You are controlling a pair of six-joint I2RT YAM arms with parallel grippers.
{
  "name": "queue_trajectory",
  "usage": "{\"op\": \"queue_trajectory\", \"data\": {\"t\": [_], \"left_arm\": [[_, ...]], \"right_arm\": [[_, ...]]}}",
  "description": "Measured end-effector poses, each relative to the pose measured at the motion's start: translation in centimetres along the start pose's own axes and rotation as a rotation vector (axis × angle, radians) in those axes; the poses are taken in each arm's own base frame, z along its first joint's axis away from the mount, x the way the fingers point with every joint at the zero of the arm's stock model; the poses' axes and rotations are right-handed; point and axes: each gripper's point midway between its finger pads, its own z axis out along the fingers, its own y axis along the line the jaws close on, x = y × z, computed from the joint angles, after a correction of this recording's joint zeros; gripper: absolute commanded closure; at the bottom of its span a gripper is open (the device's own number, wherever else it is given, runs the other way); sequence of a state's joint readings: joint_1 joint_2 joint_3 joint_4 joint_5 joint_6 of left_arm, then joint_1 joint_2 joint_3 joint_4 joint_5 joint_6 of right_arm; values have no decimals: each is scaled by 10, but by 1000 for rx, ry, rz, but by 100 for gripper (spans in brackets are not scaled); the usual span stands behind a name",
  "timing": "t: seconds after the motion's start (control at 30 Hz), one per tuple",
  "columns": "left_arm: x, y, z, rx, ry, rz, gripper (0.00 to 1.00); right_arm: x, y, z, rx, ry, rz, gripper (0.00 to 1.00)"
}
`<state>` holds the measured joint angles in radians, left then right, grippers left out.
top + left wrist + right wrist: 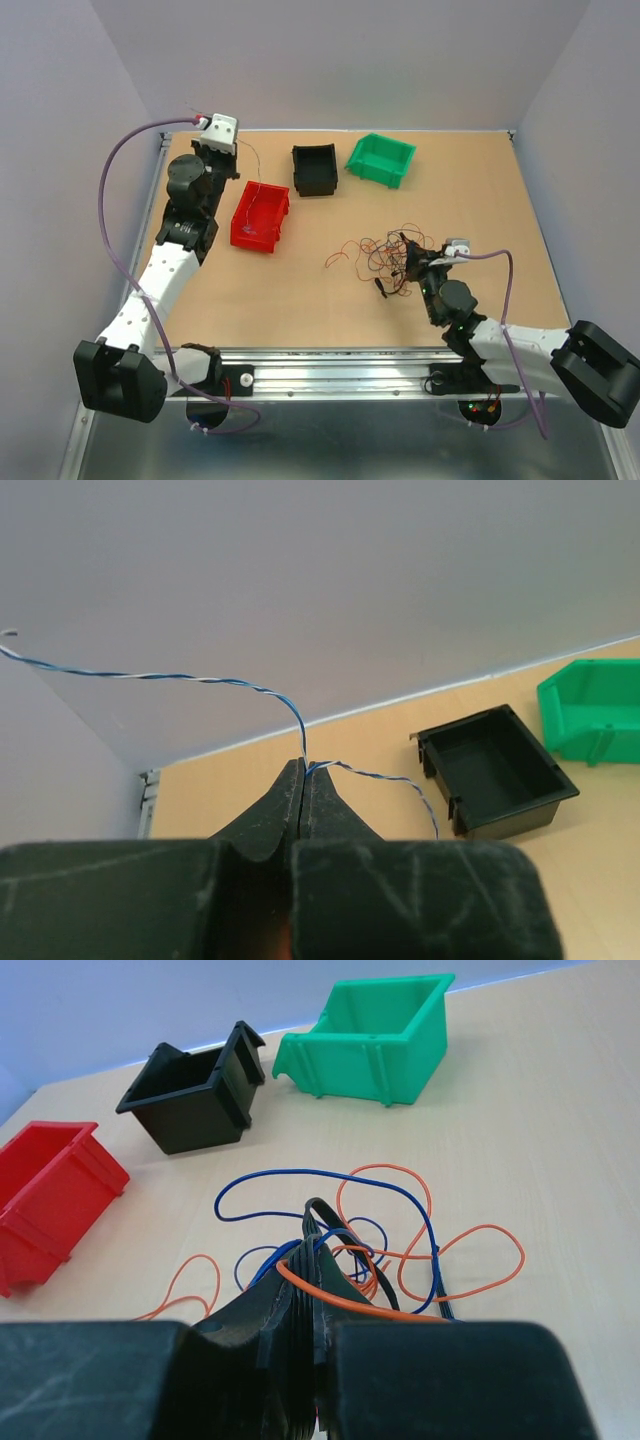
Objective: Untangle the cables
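Left gripper (pixel 304 780) clamped on blue-white twisted wire (pixel 200 678), which trails toward red bin (pixel 260 215). Right gripper (pixel 312 1252) pinches black cable (pixel 316 1202) at near edge of cable tangle (pixel 392 255).

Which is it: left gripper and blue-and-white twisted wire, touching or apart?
Touching. The left wrist view shows the left gripper shut on the blue-and-white twisted wire, which leaves the closed tips on both sides.

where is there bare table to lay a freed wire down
Bare: the table between the red bin and the near rail, and the right strip beside the green bin. Crowded: the cable tangle at the right end effector, and the bin row with the black bin.
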<state>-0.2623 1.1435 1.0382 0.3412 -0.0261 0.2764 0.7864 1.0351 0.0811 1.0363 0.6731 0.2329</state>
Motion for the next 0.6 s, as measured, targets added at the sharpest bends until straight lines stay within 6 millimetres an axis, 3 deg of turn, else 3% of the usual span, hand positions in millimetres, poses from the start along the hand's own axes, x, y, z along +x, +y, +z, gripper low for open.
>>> {"op": "queue_trajectory", "data": {"t": [0.27, 0.6], "left_arm": [[49, 11, 5, 7, 75, -51, 100], [96, -5, 11, 79, 173, -72, 100]], "right_arm": [[2, -1, -3, -8, 5, 0, 99], [3, 2, -3, -22, 11, 4, 99]]}}
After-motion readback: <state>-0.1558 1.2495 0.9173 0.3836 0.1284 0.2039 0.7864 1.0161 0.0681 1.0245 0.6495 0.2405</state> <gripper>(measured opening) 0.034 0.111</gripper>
